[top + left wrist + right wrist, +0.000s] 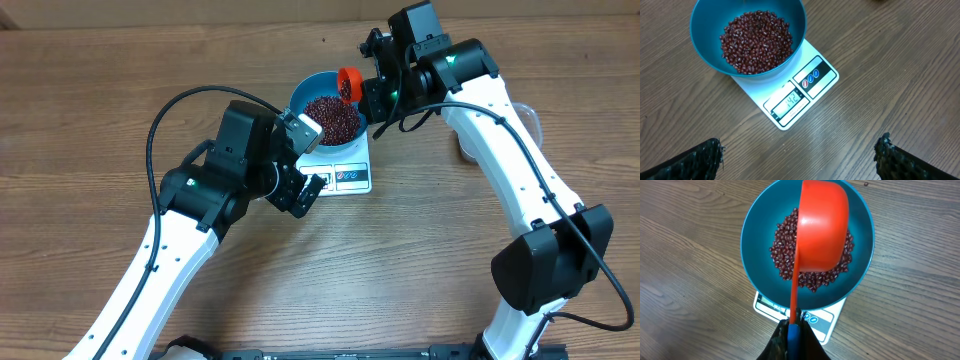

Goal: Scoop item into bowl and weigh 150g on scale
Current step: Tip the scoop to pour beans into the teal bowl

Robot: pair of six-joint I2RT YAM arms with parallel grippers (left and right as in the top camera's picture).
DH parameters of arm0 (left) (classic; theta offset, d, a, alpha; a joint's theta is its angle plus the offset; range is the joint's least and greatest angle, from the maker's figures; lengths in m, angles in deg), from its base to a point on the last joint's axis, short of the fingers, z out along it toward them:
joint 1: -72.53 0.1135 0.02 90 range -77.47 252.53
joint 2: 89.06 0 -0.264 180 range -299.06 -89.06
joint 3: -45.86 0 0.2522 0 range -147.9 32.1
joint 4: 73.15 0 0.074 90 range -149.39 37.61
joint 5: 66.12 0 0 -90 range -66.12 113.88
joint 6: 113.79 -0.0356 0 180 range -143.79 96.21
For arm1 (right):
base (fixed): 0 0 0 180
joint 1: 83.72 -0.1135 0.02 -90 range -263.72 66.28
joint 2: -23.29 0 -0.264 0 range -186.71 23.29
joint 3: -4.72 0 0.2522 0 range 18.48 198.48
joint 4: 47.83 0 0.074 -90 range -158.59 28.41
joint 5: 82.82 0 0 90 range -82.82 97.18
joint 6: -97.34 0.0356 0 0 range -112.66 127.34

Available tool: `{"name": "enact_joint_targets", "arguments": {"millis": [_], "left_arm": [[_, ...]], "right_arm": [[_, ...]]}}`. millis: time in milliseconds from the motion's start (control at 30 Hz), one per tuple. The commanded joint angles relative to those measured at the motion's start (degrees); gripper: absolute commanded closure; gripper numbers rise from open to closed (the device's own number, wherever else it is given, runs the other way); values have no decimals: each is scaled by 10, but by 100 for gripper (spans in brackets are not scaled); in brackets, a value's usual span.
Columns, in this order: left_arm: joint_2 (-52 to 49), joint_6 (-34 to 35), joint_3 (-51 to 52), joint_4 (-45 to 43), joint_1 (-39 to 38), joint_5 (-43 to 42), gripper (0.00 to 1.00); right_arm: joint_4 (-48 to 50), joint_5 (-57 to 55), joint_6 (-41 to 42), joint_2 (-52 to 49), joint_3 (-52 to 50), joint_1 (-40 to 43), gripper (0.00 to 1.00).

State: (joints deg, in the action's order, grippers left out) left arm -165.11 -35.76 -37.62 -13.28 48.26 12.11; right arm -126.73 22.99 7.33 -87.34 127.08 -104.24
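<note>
The blue bowl (300,95) stands on the white scale (352,178) and holds a heap of dark red-brown beans (332,118). My right gripper (375,95) is shut on the blue handle tip of the orange scoop (349,84), which hangs tilted over the bowl's far rim. In the right wrist view the scoop (822,230) shows its outer side above the beans (782,245), the bowl (757,245) and the scale (832,320), with the gripper (794,325) clamped on the handle. My left gripper (305,192) stands open over bare wood in front of the scale (812,55); its fingers (705,155) are far apart.
A clear plastic tub (530,122) shows partly behind the right arm at the right. The left arm lies across the table's near left part. The scale's display (792,102) is lit.
</note>
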Motion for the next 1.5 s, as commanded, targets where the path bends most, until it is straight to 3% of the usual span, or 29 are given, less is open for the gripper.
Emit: {"name": "enact_joint_targets", "arguments": {"millis": [0,767,1000,1467], "left_arm": [[7,8,-13,0,-1,0,0],[6,8,-13,0,-1,0,0],[6,8,-13,0,-1,0,0],[6,8,-13,0,-1,0,1]], "right_arm": [[3,-6,-4,19,17,-1,96],[3,-8,-19,19,17,-1,96],[4,-8,-81,19,17,-1,96],[17,-38,-110,19,17,-1,96]]}}
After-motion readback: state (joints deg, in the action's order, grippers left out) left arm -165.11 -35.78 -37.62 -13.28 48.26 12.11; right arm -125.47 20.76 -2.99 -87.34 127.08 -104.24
